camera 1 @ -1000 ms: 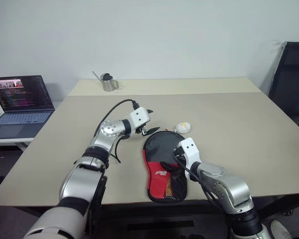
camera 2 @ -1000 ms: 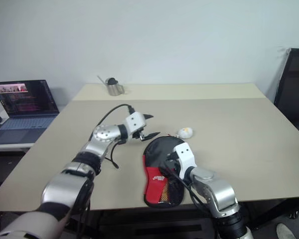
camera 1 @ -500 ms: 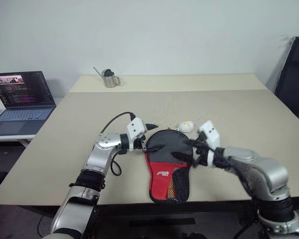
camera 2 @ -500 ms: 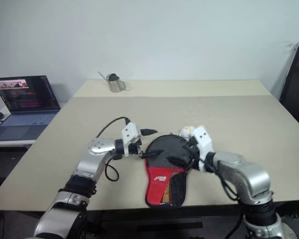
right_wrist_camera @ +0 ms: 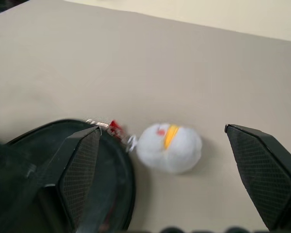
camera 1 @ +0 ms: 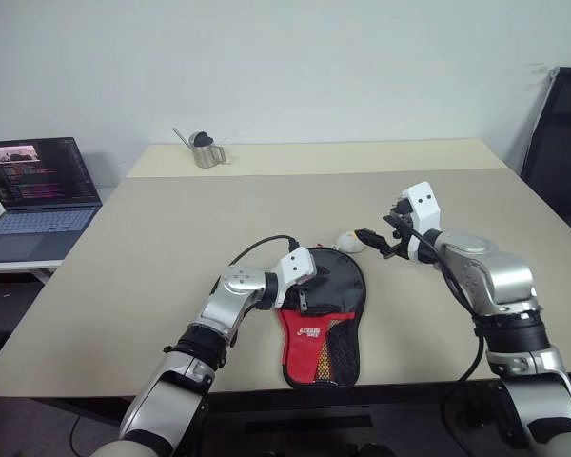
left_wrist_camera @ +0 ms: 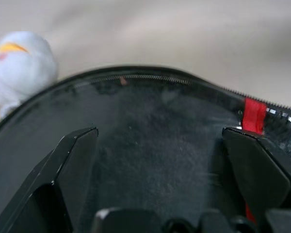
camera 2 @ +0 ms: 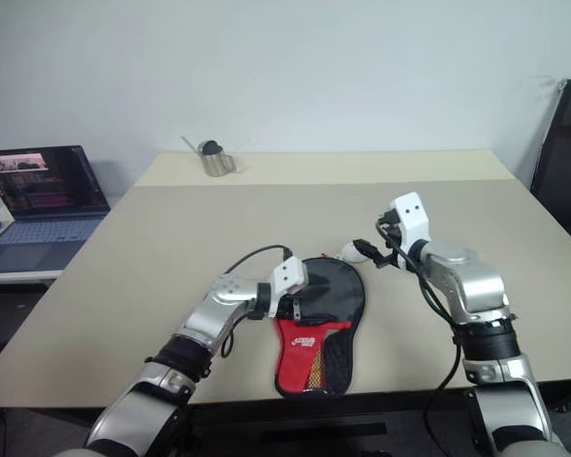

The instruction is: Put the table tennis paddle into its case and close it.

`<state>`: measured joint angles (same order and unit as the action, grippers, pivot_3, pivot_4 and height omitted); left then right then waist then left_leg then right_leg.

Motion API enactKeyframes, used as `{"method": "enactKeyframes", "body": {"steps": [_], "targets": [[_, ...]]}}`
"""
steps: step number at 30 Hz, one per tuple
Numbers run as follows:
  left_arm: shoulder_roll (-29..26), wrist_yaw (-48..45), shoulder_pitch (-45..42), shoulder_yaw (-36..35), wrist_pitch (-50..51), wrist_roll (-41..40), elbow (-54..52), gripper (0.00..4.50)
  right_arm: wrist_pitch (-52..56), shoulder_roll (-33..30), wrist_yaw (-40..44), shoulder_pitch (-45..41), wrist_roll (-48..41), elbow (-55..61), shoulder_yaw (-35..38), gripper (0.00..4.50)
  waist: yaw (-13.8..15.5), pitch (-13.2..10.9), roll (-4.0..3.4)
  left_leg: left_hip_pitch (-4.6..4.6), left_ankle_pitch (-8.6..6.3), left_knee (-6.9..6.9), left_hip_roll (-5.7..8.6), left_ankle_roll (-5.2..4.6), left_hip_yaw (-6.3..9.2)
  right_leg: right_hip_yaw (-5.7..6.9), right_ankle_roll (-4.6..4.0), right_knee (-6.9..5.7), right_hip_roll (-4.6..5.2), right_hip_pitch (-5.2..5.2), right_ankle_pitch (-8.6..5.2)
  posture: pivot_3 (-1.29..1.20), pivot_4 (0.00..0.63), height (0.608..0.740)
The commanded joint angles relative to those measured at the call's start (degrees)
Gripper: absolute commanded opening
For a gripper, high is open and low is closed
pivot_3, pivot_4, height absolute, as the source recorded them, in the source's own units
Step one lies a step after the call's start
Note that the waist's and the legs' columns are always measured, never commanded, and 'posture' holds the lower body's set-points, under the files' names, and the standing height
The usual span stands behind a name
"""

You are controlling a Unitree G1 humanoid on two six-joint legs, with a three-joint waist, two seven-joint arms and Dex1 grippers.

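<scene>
- Currently the case lies flat at the table's near edge; its zipper appears still partly open, and the paddle is presumably inside.
- Left gripper: jaws spread, empty, over the case's left rim.
- Right gripper: jaws spread, empty, above the white plush charm at the case's far edge.
- Verify full zipper closure before retracting; avoid snagging the charm.

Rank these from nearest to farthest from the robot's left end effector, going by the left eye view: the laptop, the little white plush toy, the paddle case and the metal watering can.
1. Paddle case: directly under the left end effector.
2. White plush toy: just beyond the case's round end.
3. Metal watering can: far edge of the table.
4. Laptop: off to the left, on a separate surface.
</scene>
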<state>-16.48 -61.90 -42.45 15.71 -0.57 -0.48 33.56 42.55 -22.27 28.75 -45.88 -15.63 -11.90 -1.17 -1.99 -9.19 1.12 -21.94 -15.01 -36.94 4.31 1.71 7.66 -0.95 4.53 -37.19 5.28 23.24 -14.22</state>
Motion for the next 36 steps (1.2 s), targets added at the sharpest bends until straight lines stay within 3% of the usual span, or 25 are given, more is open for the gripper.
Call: {"method": "enactKeyframes", "body": {"steps": [1, 6, 15, 26, 29, 36], "targets": [[0.4, 0.0, -0.7, 1.0, 0.4, 0.9, -0.2, 4.48, -5.3, 2.9, 0.0, -4.7, 0.8, -7.3, 0.7, 4.50, 0.0, 0.0, -0.01, 0.00, 0.00, 0.00, 0.00, 0.01, 0.00, -0.01, 0.00, -0.01, 0.00, 0.00, 0.00, 0.00, 0.150, 0.740], [0.1, -0.5, 0.8, 1.2, 1.1, 0.9, -2.2, 4.48, -8.3, 8.3, -0.2, -11.3, -1.6, -23.3, 5.4, 4.50, 0.0, 0.0, -0.01, 0.01, 0.01, 0.01, -0.01, 0.01, 0.01, -0.01, -0.04, -0.01, 0.00, 0.02, 0.02, 0.00, 0.150, 0.740], [-0.8, -0.4, 3.0, 1.4, 2.9, 0.9, -5.9, 4.48, -23.4, 9.9, -1.4, -19.2, 5.6, -46.8, 3.5, 4.50, -0.5, 0.0, -0.04, 0.01, 0.07, 0.04, -0.01, 0.14, -0.02, -0.06, -0.05, 0.00, 0.00, 0.06, 0.03, 0.00, 0.150, 0.740], [-1.2, 0.2, 3.4, 1.6, 3.3, 1.4, -5.7, 4.48, -29.5, 12.2, -2.1, -20.5, 10.0, -54.8, 3.7, 4.50, -1.3, 0.0, -0.07, 0.02, 0.09, 0.03, -0.01, 0.17, -0.02, -0.10, -0.05, -0.04, 0.00, 0.06, 0.03, 0.00, 0.150, 0.740], [-1.2, 0.6, 2.7, 1.6, 2.5, 1.8, -3.9, 4.50, -29.8, 12.8, -2.7, -20.6, 10.1, -54.9, 4.1, 3.91, -1.3, 0.0, -0.07, 0.02, 0.09, 0.02, -0.01, 0.17, -0.02, -0.09, -0.05, -0.04, 0.00, 0.06, 0.03, 0.00, 0.150, 0.740], [-0.9, 1.1, 1.4, 2.3, 1.2, 3.2, 2.6, 4.50, -29.9, 13.6, -3.3, -20.3, 10.3, -54.6, 4.1, 1.57, -1.3, 0.0, -0.09, 0.10, 0.07, -0.03, 0.00, 0.13, -0.02, -0.11, -0.07, -0.23, 0.00, 0.05, 0.04, 0.00, 0.150, 0.740]]}}
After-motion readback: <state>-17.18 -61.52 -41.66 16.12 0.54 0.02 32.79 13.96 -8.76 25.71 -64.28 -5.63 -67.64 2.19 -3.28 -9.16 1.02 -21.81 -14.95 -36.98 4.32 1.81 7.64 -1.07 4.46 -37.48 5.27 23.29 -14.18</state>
